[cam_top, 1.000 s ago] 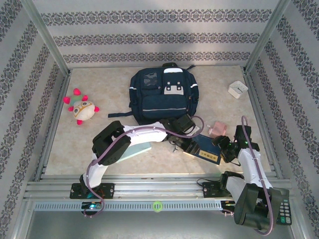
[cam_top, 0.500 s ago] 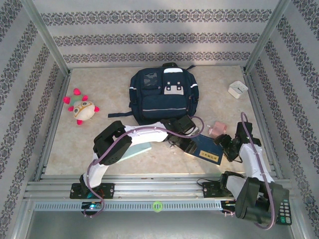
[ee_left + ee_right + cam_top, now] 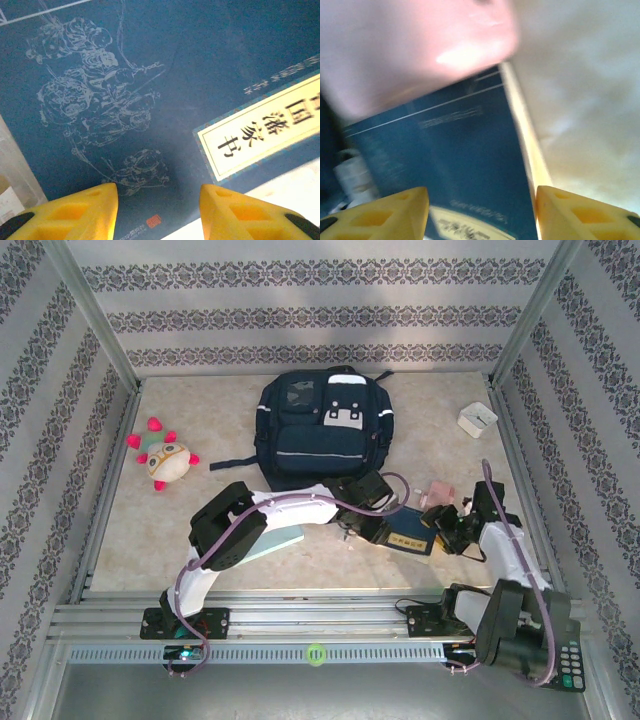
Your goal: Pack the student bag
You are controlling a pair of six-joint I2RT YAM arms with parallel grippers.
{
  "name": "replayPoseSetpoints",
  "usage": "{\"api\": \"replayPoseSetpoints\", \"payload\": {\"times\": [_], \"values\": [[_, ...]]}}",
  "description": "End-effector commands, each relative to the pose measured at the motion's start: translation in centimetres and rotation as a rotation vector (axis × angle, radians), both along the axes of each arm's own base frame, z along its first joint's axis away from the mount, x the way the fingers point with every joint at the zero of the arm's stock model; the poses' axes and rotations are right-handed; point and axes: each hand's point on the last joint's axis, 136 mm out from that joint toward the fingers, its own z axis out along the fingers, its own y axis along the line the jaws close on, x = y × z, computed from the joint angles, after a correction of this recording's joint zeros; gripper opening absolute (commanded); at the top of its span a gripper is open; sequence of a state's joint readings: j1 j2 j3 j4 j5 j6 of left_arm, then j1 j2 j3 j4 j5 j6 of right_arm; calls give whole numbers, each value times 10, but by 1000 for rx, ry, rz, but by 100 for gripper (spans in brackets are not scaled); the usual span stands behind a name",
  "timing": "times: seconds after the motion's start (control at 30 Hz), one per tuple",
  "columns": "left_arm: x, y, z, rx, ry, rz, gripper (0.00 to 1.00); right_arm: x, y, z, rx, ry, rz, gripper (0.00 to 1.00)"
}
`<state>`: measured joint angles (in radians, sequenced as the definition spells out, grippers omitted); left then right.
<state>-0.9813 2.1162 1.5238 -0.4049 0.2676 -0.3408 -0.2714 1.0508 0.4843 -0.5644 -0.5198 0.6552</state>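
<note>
The large navy-blue fabric student bag (image 3: 325, 430) lies flat at the far middle of the beige table (image 3: 140, 530), beyond both arms. Nearer, a dark blue book (image 3: 150, 75) bears pale line-drawn figures, a cream label (image 3: 260, 132) of black Chinese characters and a small red seal (image 3: 153, 220). The left gripper (image 3: 159, 200) and right gripper (image 3: 480, 205) hover over it, fingers apart, holding nothing.

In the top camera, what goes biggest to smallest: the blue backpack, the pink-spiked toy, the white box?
1. student bag, by far the largest.
2. pink-spiked toy.
3. white box, a bit smaller than the toy.
</note>
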Motion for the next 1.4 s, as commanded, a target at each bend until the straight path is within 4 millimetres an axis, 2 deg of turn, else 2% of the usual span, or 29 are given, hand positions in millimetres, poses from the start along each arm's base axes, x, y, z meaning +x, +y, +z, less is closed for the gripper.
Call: {"api": "replayPoseSetpoints", "payload": {"times": [0.0,0.1,0.23,0.33,0.43,0.5,0.57,0.67,0.8,0.87,0.97,1.17,1.27,1.37], "values": [[-3,11,-25,82,23,-20,46,18,28,53,181,-202,78,56],[-2,12,-27,100,16,-30,46,21,32,62,231,-252,77,55],[-1,14,-28,108,10,-29,46,22,38,58,272,-242,88,53],[-1,15,-29,111,10,-23,46,23,42,55,281,-226,108,44],[-1,15,-28,108,9,-17,46,21,47,58,266,-210,137,47],[0,15,-27,106,7,-17,46,15,42,52,209,-156,137,47],[0,15,-26,108,4,-14,46,7,37,44,156,-92,146,41],[1,16,-25,111,-2,-15,46,-2,30,35,86,-16,165,27],[6,18,-15,105,-38,0,46,-3,23,38,-1,8,186,7],[11,17,-3,77,-63,14,49,-1,21,46,-30,-4,203,1],[21,16,26,17,-104,41,52,0,22,64,-68,-32,243,0],[42,23,106,-152,-207,55,60,3,37,108,-114,-124,367,0],[52,37,149,-297,-240,20,63,7,50,137,-155,-223,469,0],[52,55,193,-480,-272,-114,66,9,68,170,-207,-375,606,0]]}}
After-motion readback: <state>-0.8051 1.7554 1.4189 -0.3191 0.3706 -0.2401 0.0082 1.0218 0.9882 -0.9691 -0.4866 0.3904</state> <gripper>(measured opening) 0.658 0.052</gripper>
